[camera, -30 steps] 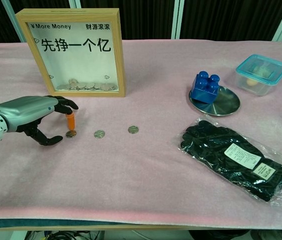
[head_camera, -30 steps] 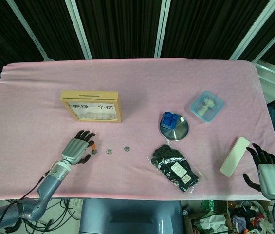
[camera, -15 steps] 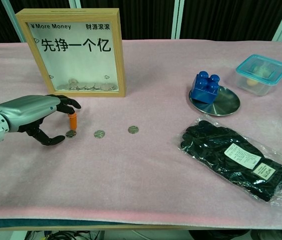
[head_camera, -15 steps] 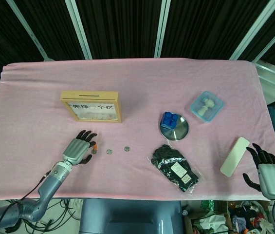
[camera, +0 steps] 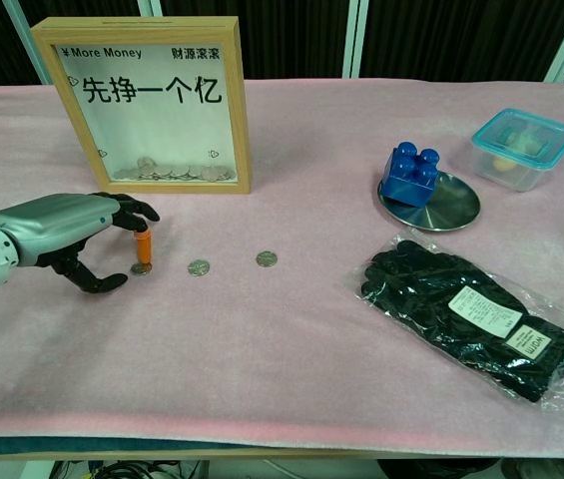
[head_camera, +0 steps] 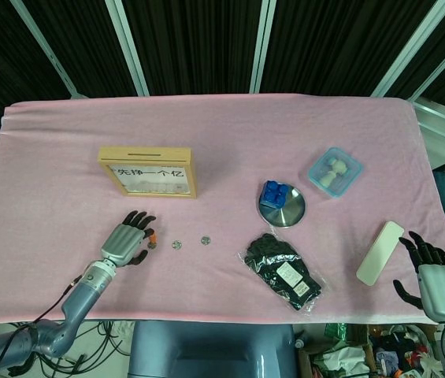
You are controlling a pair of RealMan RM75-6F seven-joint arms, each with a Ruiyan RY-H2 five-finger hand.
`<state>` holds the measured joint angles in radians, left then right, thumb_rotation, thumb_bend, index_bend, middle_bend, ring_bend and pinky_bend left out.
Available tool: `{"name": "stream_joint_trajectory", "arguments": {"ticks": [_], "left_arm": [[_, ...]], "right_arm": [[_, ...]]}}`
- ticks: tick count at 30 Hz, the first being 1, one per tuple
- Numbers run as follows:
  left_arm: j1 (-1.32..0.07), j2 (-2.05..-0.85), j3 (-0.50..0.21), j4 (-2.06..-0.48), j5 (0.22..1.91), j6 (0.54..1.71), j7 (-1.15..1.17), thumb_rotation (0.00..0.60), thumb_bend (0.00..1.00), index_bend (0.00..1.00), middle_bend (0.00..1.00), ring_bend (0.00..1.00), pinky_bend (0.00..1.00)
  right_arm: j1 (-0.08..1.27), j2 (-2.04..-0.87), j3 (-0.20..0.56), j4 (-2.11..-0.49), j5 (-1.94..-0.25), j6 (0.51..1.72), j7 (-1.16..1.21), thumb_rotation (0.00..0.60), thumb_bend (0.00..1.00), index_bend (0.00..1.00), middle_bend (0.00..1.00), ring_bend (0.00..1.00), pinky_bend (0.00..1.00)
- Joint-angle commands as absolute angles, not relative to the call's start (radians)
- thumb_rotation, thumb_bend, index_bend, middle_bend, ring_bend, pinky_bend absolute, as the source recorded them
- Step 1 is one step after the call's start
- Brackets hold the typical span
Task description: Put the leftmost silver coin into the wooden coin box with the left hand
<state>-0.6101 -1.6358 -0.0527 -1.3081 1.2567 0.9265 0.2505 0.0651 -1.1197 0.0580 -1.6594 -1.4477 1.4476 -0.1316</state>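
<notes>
The leftmost silver coin lies flat on the pink cloth of the table, in front of the wooden coin box. The left robot hand hovers over it, its orange fingertip touching or just above the coin and its thumb apart, holding nothing. I judge the coin thin, light, hard and slippery, best pinched at its edge.

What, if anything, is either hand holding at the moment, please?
Nothing is held. The left hand rests an orange-tipped finger on the leftmost silver coin, flat on the pink cloth; the right hand is empty.
</notes>
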Motion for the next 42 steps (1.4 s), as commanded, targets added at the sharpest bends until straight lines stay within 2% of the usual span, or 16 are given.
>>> {"name": "stream_joint_trajectory", "arguments": {"ticks": [1,9,20,27,42], "left_arm": [[-0.613,-1.639,-0.052,-1.301,1.258,0.926,0.259,0.6,0.4,0.44,0.11,0.0,0.0],[-0.616,-1.642,-0.049,-1.301,1.258,0.912,0.255,0.6,0.4,0.44,0.11,0.0,0.0],[-0.622,-1.652,-0.054,-1.289,1.25,0.909,0.27,0.6,0.4,0.5,0.13,0.0,0.0],[-0.623,-1.656,-0.055,-1.283,1.237,0.904,0.289,0.6,0.4,0.51,0.14,0.0,0.0],[-0.632,-1.649,-0.063,-1.296,1.208,0.888,0.32,0.6,0.45,0.53,0.14,0.0,0.0]], "right_arm": [[0.065,-1.12,0.058,-1.66,-1.448,1.448,-0.131,0.6,0.21,0.15,0.06,0.16,0.18],[0.065,-1.119,0.057,-1.66,-1.448,1.447,-0.131,0.6,0.21,0.15,0.06,0.16,0.18],[0.066,-1.118,0.057,-1.661,-1.447,1.444,-0.128,0.6,0.21,0.15,0.06,0.16,0.18],[0.066,-1.118,0.057,-1.661,-1.447,1.444,-0.128,0.6,0.21,0.15,0.06,0.16,0.18],[0.067,-1.117,0.055,-1.66,-1.453,1.444,-0.127,0.6,0.21,0.16,0.06,0.16,0.18]]}}
